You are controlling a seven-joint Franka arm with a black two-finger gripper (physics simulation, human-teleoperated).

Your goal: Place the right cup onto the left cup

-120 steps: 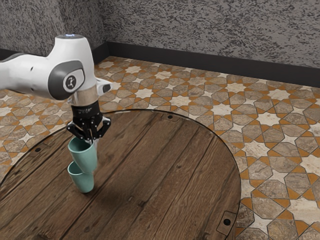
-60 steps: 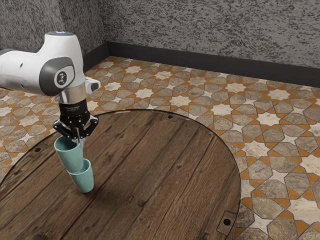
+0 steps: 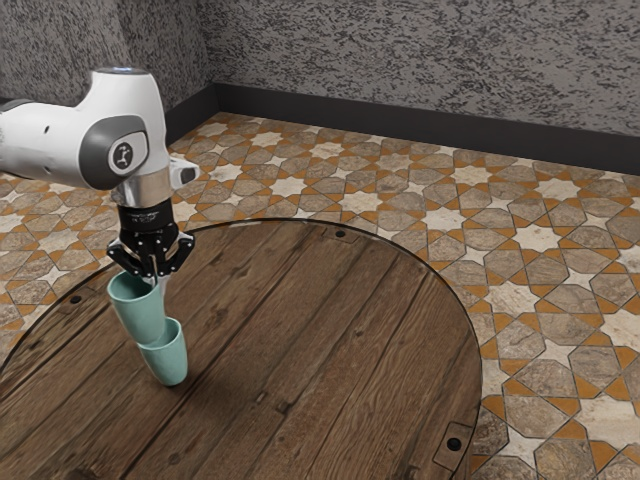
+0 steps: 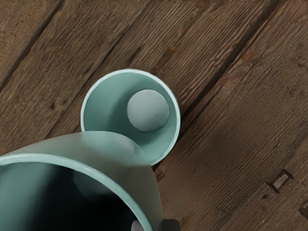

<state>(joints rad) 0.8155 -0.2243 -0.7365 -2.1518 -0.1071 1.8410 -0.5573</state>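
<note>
A textured gray wall point(image 3: 420, 60) rises over a floor point(image 3: 560, 300) of brown, cream and orange tiles, with a dark baseboard point(image 3: 450, 132) between them. The round wooden counter point(image 3: 300, 400) has a dark edge and runs out at the exterior view's lower left. The white and gray arm point(image 3: 128, 115) (quite a bulky thing beside two little cups) comes in from the exterior view's left, its black end pointing down.

The larger-looking held cup point(image 3: 138, 312), teal with its mouth up, hangs above the counter. The jaws grasp it by the wall, near the rim: one jaw sits inside the cup, the other outside. The standing cup point(image 3: 170, 360), also teal and open upward, rests on the counter.

In the exterior view the held cup is higher and to the left, its lower end overlapping the standing cup's rim. In the wrist view it covers part of that rim too (whether they touch, I cannot tell). A pale round bottom point(image 4: 148, 110) shows inside the standing cup.
</note>
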